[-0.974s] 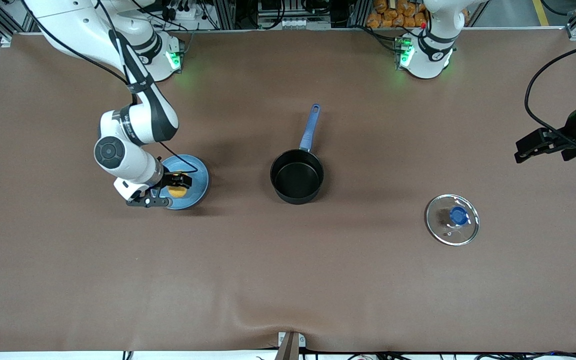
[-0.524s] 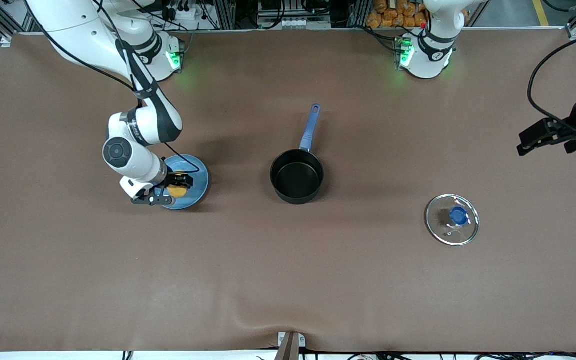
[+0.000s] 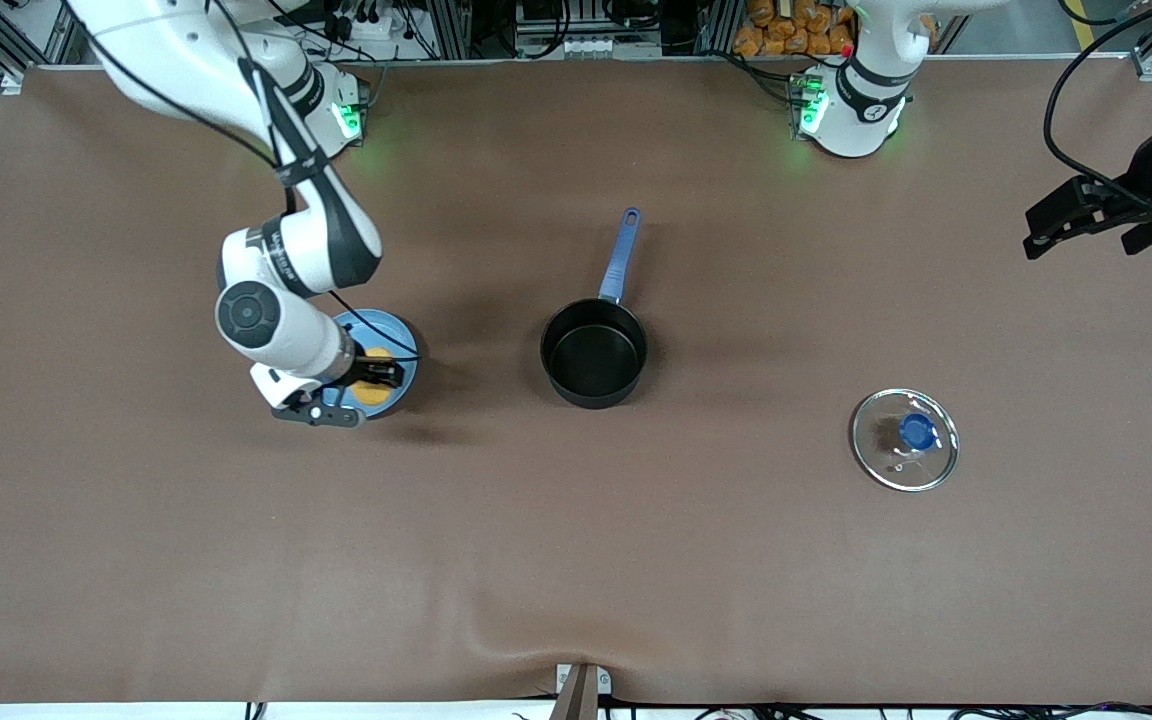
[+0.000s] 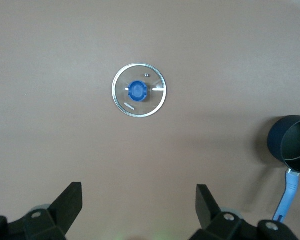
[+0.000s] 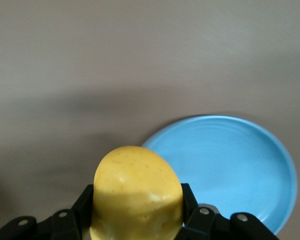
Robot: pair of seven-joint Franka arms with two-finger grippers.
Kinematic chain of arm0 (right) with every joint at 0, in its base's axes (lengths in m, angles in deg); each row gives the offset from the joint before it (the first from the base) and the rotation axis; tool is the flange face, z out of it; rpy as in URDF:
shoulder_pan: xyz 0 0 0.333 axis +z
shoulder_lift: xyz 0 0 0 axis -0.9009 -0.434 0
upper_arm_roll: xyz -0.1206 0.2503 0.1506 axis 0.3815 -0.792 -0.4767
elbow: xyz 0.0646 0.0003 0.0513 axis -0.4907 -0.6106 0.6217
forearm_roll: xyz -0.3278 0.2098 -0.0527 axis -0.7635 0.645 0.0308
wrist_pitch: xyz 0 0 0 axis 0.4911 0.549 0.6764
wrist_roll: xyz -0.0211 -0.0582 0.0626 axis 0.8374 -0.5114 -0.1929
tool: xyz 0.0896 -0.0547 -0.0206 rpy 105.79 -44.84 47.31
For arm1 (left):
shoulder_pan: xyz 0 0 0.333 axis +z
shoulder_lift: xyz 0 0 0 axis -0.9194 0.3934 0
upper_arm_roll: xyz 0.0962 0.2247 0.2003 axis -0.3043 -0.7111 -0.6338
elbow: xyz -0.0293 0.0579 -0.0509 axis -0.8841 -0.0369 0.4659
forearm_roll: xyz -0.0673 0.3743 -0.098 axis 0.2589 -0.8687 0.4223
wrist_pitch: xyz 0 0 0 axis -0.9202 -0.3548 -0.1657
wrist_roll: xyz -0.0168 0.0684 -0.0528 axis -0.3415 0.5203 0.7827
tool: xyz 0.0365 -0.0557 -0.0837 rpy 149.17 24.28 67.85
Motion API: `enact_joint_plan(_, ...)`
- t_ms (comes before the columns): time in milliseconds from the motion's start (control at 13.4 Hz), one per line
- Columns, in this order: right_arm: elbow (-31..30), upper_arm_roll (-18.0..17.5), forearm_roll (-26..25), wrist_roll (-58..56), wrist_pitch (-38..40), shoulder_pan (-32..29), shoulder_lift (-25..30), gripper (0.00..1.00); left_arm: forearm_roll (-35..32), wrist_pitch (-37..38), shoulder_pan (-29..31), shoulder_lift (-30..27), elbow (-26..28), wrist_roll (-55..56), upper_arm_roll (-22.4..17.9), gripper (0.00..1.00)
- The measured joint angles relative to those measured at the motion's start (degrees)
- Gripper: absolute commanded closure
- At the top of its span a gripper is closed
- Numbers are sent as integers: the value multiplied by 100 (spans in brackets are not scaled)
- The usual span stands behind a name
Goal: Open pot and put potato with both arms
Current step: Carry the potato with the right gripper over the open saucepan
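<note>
- Front view: the right claw (image 3: 373, 376) was clenched on the potato (image 3: 370, 388), over the light-blue plate (image 3: 398, 340) toward the right arm's end of the surface (image 3: 576, 560).
- The right wrist view showed the potato (image 5: 137, 192) pinched between both fingers (image 5: 85, 205), lifted off the plate (image 5: 230, 165).
- The pot (image 3: 593, 352) sat mid-surface, uncovered.
- The glass lid (image 3: 904, 439) lay flat, well apart, nearer the camera.
- The left claw (image 3: 1066, 215) hung released, fingers (image 4: 70, 202) wide, over the left arm's end of the surface.
</note>
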Motion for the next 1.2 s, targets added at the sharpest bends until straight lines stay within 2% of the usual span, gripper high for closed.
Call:
enact_joint_plan(225, 1165, -17, 317, 603, 343, 791, -289, 100, 79, 0, 1, -3, 138, -12, -25, 0)
enact_joint_plan(374, 1831, -16, 318, 1194, 339, 1250, -747, 100, 80, 0, 1, -3, 168, -12, -26, 0)
enact_joint_plan(599, 2570, -9, 315, 1338, 337, 1680, -1387, 100, 81, 0, 17, -4, 204, -12, -34, 0)
enact_joint_plan(974, 2870, 18, 30, 1719, 331, 2349, -2003, 100, 81, 0, 44, -5, 230, -12, -41, 0)
enact_joint_plan(1198, 2875, 33, -54, 1783, 323, 2457, -2212, 100, 81, 0, 44, -5, 231, -12, -42, 0)
